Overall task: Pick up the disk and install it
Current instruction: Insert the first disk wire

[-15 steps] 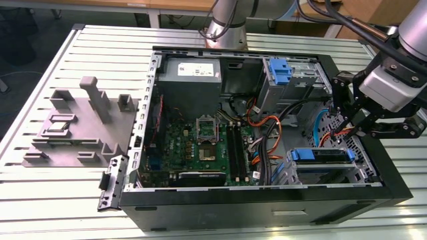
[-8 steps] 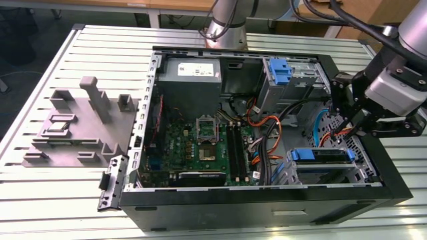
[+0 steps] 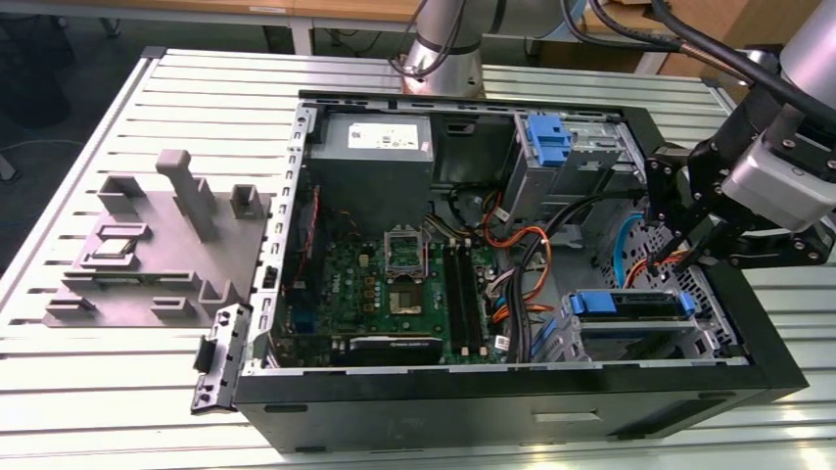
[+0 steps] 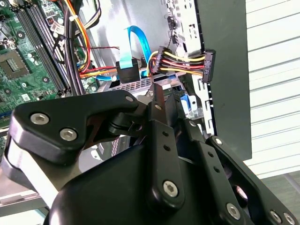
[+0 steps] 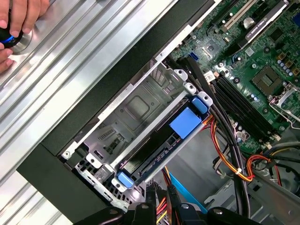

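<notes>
Blue-bracketed disk in drive cage

Slotted table bears case, fixture.

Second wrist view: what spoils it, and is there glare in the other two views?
In the second wrist view the dark gripper looms close and blocks the lower frame, while the table behind is washed out. The first wrist view has glare on the table slats. The exterior view is evenly lit; the case interior is clearly readable.
</notes>
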`<state>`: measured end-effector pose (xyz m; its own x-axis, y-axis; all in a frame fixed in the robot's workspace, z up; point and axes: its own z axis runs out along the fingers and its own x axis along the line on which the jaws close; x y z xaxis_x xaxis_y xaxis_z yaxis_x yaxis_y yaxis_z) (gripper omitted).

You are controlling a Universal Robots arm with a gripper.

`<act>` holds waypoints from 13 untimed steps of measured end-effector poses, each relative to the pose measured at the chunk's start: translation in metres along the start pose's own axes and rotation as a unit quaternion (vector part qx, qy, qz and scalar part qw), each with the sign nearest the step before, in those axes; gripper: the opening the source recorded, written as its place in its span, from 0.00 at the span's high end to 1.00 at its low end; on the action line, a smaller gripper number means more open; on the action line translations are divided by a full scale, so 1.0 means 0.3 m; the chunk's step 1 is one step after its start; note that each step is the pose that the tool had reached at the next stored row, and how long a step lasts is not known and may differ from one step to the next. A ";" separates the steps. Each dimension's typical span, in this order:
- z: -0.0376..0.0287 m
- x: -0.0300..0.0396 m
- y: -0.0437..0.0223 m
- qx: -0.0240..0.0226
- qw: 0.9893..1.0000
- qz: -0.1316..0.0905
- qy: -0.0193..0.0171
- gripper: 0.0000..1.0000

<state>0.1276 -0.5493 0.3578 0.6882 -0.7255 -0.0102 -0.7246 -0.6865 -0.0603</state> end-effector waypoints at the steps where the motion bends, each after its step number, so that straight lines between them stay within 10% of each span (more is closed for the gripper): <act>1: 0.000 0.000 0.000 0.000 1.000 0.000 0.000 0.76; 13: 0.000 0.000 0.000 0.000 1.000 0.000 0.000 0.76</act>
<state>0.1276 -0.5493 0.3578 0.6883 -0.7254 -0.0100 -0.7245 -0.6866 -0.0606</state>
